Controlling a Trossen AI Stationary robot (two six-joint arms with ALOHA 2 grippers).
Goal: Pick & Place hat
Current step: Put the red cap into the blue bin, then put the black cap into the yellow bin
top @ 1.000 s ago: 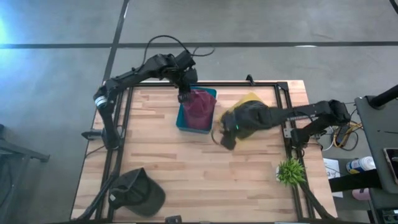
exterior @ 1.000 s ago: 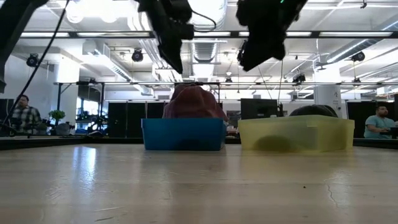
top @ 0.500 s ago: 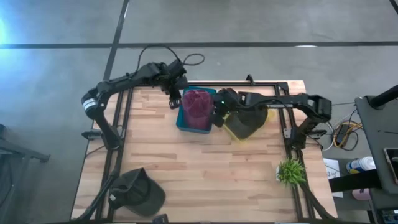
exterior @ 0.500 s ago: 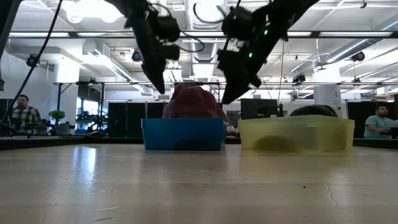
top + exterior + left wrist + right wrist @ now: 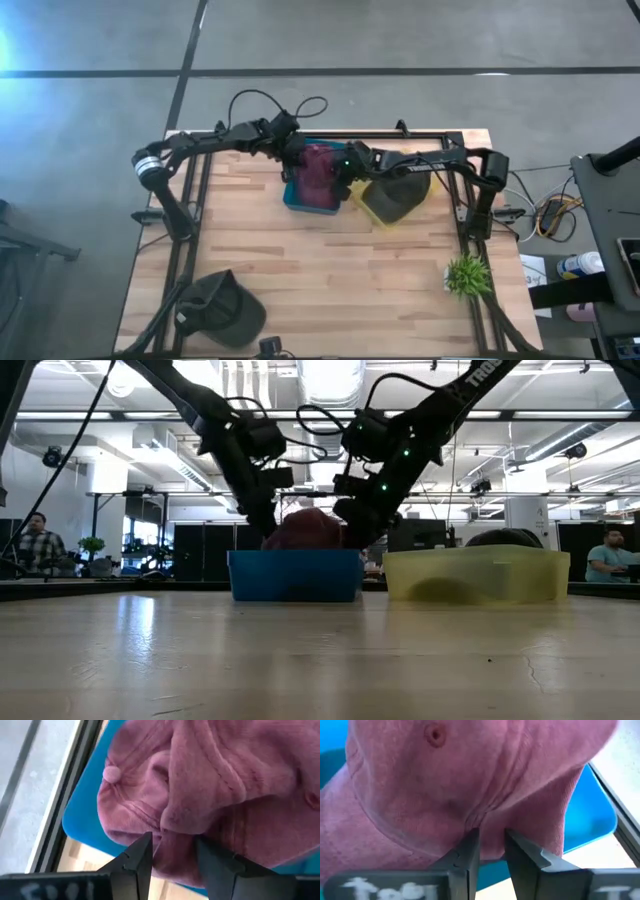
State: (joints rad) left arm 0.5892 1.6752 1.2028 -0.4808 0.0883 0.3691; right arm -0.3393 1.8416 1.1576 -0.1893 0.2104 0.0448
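Two end effectors meet over one soft heap: we see the left end effector [image 5: 172, 852] with its dark fingers narrowly parted, pressed into the fuzzy maroon hat [image 5: 220, 795], a fold of the cloth between their tips. The right end effector [image 5: 492, 845] has a slimmer gap, pinching a crease of the same corduroy-like fabric. The hat lies crumpled in a rectangular blue plastic bin [image 5: 298, 197] at the far side of the slatted wooden bench [image 5: 330, 280]. Beside it, a translucent yellow bin [image 5: 478, 577] holds a dark cap [image 5: 395, 195]; another dark cap [image 5: 222, 308] rests near the front corner, and a small green plant [image 5: 465, 273] stands by the right edge.
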